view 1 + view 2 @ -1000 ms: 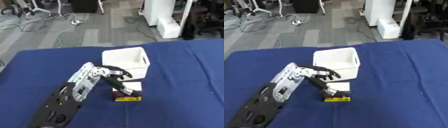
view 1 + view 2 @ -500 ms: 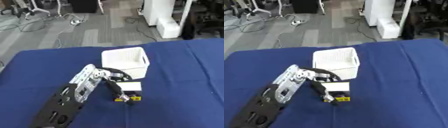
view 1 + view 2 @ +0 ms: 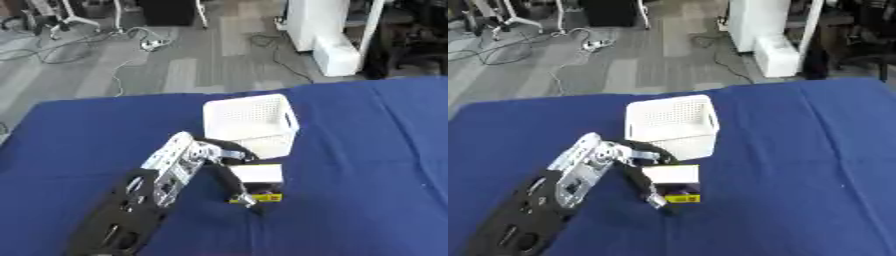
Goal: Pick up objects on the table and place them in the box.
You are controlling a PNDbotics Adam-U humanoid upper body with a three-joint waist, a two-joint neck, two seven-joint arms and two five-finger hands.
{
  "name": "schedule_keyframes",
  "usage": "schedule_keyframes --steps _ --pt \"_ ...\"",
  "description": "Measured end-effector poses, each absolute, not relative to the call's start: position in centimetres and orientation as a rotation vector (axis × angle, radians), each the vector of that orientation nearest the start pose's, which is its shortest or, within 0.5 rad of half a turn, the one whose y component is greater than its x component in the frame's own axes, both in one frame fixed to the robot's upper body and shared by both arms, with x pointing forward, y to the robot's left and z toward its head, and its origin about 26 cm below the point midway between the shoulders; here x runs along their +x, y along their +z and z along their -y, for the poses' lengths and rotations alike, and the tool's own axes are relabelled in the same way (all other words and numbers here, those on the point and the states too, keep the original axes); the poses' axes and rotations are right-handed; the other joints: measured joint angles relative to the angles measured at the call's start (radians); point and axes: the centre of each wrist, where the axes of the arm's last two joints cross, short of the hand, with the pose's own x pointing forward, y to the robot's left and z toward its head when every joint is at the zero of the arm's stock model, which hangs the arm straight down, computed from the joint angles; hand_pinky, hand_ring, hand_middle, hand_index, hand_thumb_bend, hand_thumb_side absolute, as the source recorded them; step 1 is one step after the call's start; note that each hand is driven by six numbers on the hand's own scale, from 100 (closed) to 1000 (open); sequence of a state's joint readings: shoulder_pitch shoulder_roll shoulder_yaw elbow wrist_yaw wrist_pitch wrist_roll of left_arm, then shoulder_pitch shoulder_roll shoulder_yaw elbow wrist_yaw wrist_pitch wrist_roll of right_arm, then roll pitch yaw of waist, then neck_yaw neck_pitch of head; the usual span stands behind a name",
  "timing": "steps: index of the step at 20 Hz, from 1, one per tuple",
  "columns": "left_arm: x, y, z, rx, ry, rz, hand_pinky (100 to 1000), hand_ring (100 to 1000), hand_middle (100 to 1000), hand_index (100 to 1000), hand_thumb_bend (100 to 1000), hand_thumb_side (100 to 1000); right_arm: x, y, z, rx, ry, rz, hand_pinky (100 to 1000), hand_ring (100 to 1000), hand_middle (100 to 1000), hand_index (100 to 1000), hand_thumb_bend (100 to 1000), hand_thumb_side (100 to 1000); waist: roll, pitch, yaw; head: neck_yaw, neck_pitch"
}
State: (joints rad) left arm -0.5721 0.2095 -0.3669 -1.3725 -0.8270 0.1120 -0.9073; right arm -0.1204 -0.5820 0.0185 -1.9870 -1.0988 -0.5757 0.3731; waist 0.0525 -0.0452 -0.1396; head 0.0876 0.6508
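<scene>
A small box with a white top and a purple and yellow front [image 3: 258,182] lies on the blue table just in front of the white perforated basket [image 3: 247,123]. My left hand [image 3: 229,175] reaches in from the lower left and its fingers curl round the left side of the small box, thumb tip down at its lower front edge, the other fingertips behind it by the basket. The basket stands upright and looks empty from here. My right hand is not in view.
The blue cloth table [image 3: 367,150] stretches wide to the right and front of the basket. Beyond its far edge are a grey floor with cables [image 3: 105,45] and a white cabinet [image 3: 328,30].
The left hand has slid down and forward along the small box's left side, fingers reaching lower. The box and basket stay where they were.
</scene>
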Motion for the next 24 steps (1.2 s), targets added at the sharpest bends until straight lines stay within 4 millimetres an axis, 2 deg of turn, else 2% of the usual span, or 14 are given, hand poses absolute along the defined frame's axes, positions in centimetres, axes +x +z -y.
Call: schedule_keyframes --steps 11,24 --pt "39.5 12.3 -14.1 0.240 -1.735 1.083 950 991 1000 1000 692 639 27.9 17.3 31.1 -1.243 -0.172 -3.382 296 455 449 534 100 1000 0.000 -0.001 -0.001 0.000 0.000" --pt "40.7 11.7 -14.4 0.237 -1.705 1.029 939 988 1000 1000 693 648 27.9 17.3 31.0 -1.247 -0.169 -3.384 296 455 449 535 100 1000 0.001 -0.002 -0.004 0.001 0.000"
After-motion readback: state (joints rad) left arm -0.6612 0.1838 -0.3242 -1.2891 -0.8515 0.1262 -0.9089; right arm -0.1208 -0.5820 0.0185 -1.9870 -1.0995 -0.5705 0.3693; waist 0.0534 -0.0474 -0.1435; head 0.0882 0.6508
